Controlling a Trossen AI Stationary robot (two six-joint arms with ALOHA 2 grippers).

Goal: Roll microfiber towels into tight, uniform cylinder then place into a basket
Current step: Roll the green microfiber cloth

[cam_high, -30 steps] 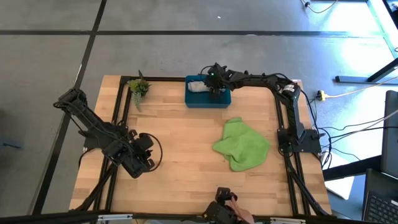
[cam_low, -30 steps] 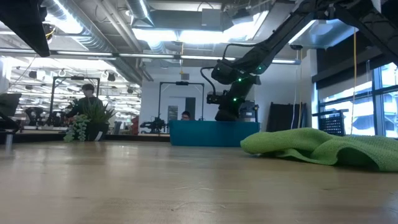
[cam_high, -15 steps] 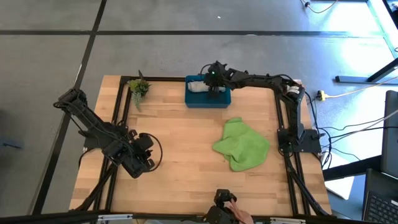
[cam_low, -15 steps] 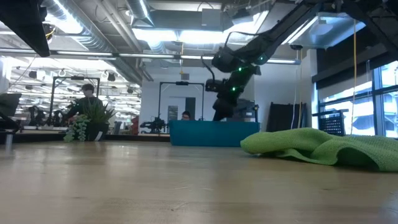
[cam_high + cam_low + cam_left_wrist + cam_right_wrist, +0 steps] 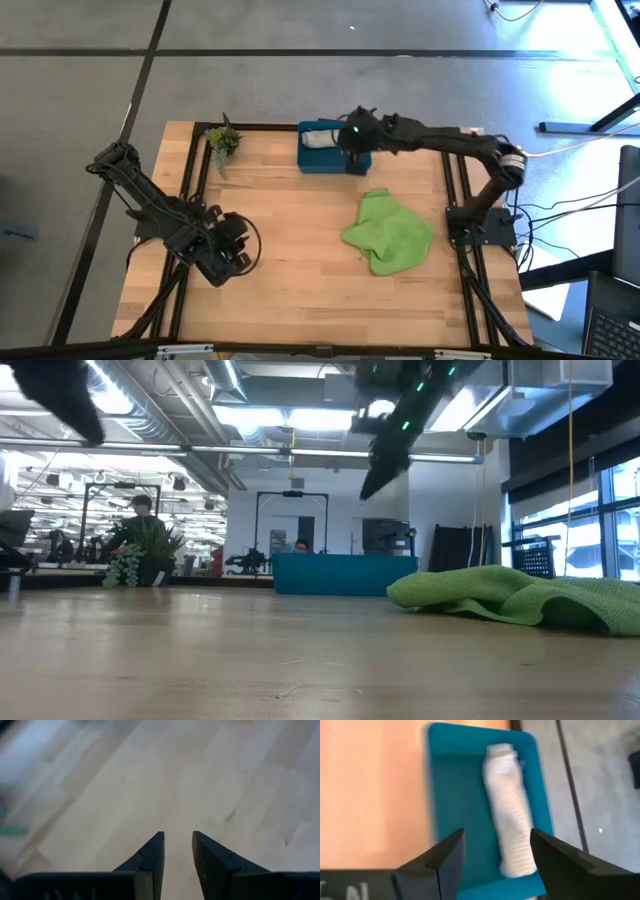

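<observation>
Right gripper (image 5: 492, 857) lifts off the basket (image 5: 333, 160), fingers wide, empty; white towel (image 5: 510, 815) lies rolled inside. Green towel (image 5: 390, 232) unrolled mid-table, likely next. Left gripper (image 5: 176, 852) idles, fingers narrow.

The bench (image 5: 290, 250) has a pale wooden top of long planks framed by black rails, and stands on a grey floor (image 5: 80, 90) crossed by dark seams. Cables (image 5: 560, 150) trail over the floor beside it. Level across the bench, an open workshop shows: exposed ducts and bright strip lights (image 5: 300, 420) along the ceiling, a tall window (image 5: 575, 520) on one side, and a black frame (image 5: 292, 525) against a white wall. A leafy plant (image 5: 140, 555) stands at the far edge, and what seems to be a person (image 5: 140, 510) stands behind it.
</observation>
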